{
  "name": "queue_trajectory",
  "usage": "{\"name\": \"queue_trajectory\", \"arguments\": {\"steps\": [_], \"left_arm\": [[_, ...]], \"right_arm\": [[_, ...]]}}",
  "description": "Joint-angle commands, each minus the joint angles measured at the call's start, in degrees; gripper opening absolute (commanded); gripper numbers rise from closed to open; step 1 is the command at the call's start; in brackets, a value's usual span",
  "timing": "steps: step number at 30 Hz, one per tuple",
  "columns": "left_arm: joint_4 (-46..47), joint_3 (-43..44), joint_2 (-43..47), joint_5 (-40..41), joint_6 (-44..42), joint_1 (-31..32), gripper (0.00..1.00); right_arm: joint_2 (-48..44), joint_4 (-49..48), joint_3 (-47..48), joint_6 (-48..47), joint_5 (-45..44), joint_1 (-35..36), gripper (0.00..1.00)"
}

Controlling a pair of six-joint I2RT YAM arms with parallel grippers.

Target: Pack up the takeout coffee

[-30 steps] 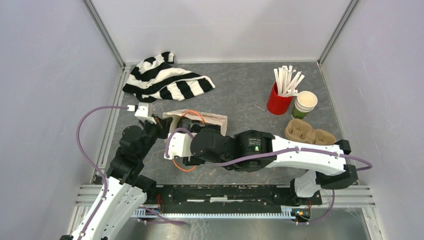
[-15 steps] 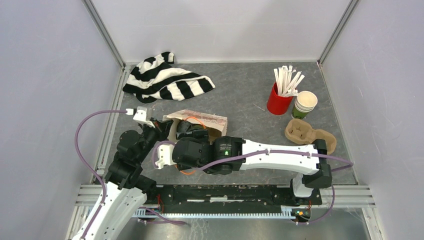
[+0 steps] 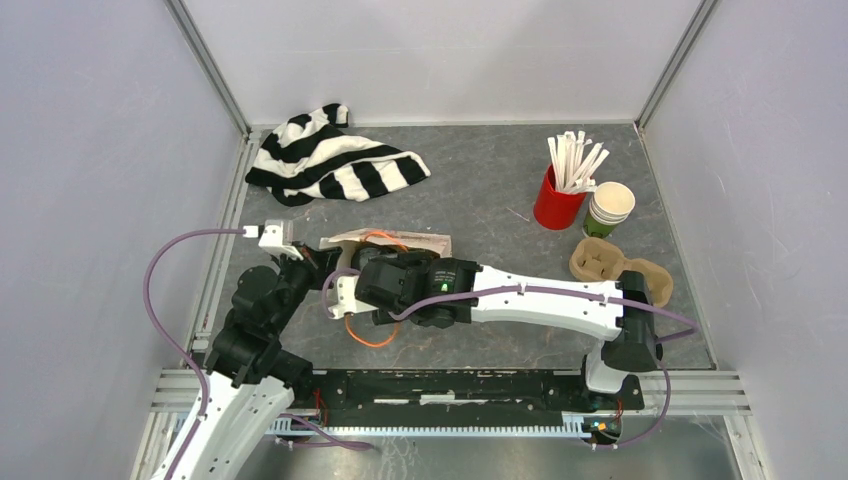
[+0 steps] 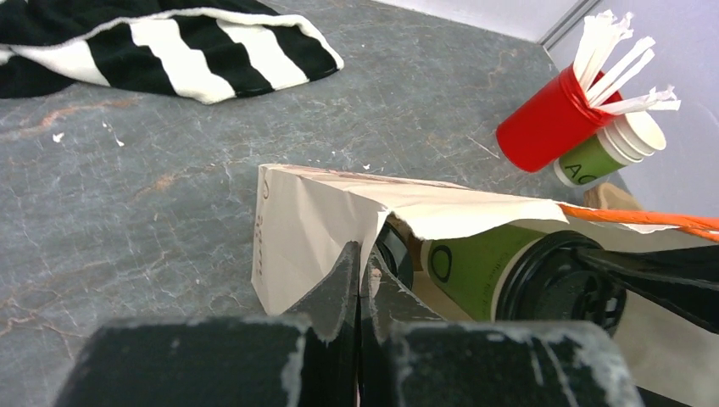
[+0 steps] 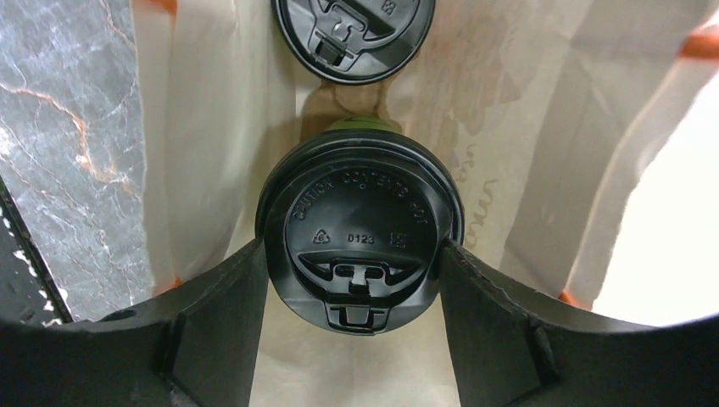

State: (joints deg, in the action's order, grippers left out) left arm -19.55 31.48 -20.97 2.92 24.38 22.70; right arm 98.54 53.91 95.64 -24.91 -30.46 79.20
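**STATUS: CUP A AT BAG MOUTH, CUP B INSIDE**

1. L claw (image 4: 360,264): clenched. I see its fingers pinched on the near edge of the bag (image 4: 305,227), a pale paper bag standing upright on the tabletop (image 3: 480,190). Top cam puts this claw (image 3: 318,252) at the bag's left end.

2. R claw (image 5: 354,254): grasping cup A (image 5: 360,229). Both fingers touch the black lid, one per side, w/ the jaws set wide around it. The R arm reaches across from the right, and the claw (image 3: 375,262) sits at the bag (image 3: 400,240) opening.

3. Cup A pos.: L wrist cam shows it (image 4: 475,263) tilted. The green body is below the bag's rim and the lid end points out of the mouth, toward the R claw.

4. Cup B (image 5: 352,34): deeper in the bag (image 5: 526,127), beyond cup A, lid facing the R wrist cam. Only the lid shows, so I can't tell how the body rests.

5. Orange bag handle (image 3: 370,335): loops out from the bag's rim, over the tabletop.

6. Other items, all well apart from the bag:
   - striped cloth (image 3: 330,160), far left;
   - red cup (image 3: 556,205) of white sticks, far right;
   - stack of lidless cups (image 3: 608,210), just beside the red cup;
   - brown pulp carrier (image 3: 615,268), near the stack.
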Motion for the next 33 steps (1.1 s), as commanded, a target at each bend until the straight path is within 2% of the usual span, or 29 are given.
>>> {"name": "queue_trajectory", "arguments": {"steps": [1,5,16,19,25,29,33], "left_arm": [[-1.1,0.1,2.2,2.2,6.6,-0.1,0.02],[-1.7,-1.5,4.1,1.1,9.9,-0.1,0.02],[0.2,-4.7,4.2,-1.9,11.9,0.2,0.02],[5.6,-6.6,1.1,-2.4,9.5,0.2,0.02],[15.6,-6.6,-5.7,-0.3,2.7,0.6,0.02],[16.6,-4.7,-6.9,-1.6,0.6,0.7,0.02],[12.1,-4.4,-5.5,-2.6,0.9,0.7,0.02]], "right_arm": [[-3.2,-2.3,-0.9,-3.6,3.2,-2.1,0.43],[-4.4,-3.3,-2.2,-5.3,4.8,-4.1,0.43],[-2.9,-4.7,-1.1,-7.4,9.7,-8.4,0.42],[-3.3,-7.0,-2.6,-7.8,10.9,-9.6,0.42],[-1.2,-5.6,-0.3,-9.5,11.4,-11.1,0.42],[-0.2,-2.4,2.7,-9.7,11.5,-11.1,0.41],[0.8,1.0,6.7,-8.7,12.5,-11.0,0.42]]}}
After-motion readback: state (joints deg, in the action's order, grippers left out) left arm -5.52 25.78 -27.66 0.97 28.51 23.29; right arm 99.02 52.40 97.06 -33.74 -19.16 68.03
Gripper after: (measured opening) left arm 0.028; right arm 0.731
